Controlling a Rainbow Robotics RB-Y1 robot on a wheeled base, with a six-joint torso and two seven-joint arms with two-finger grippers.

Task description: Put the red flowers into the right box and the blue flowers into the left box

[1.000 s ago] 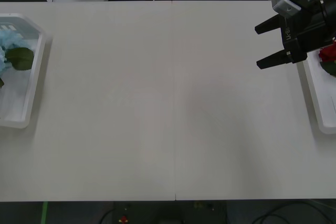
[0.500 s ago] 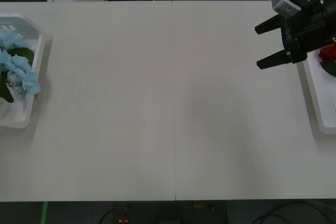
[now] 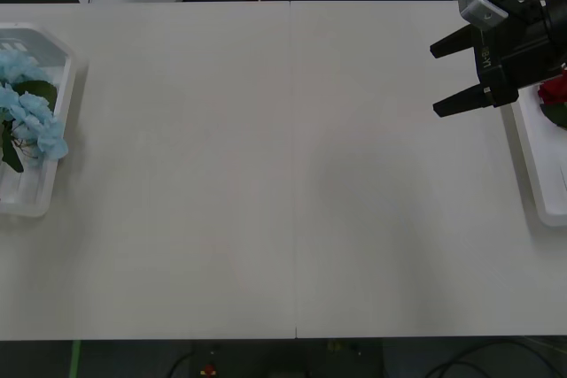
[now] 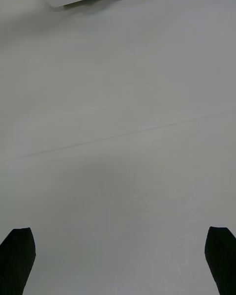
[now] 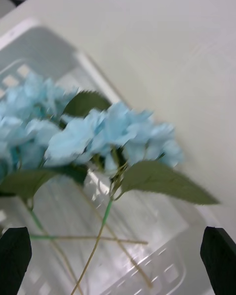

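table (image 3: 292, 174): matt, smooth | left box (image 5: 162, 270): glossy plastic (slotted) | blue flowers (image 5: 113, 132): cloth-like

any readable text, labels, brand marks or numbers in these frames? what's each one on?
No text can be read for certain.
Pale marking on the black body of the right gripper, front view: too small and blurred to read.
The left box, the right box, the blue flowers, the red flowers and the table: no text visible.

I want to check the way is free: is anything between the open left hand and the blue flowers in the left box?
Nothing visible is. The left hand hovers open directly over the blue flowers, which lie in the left box.
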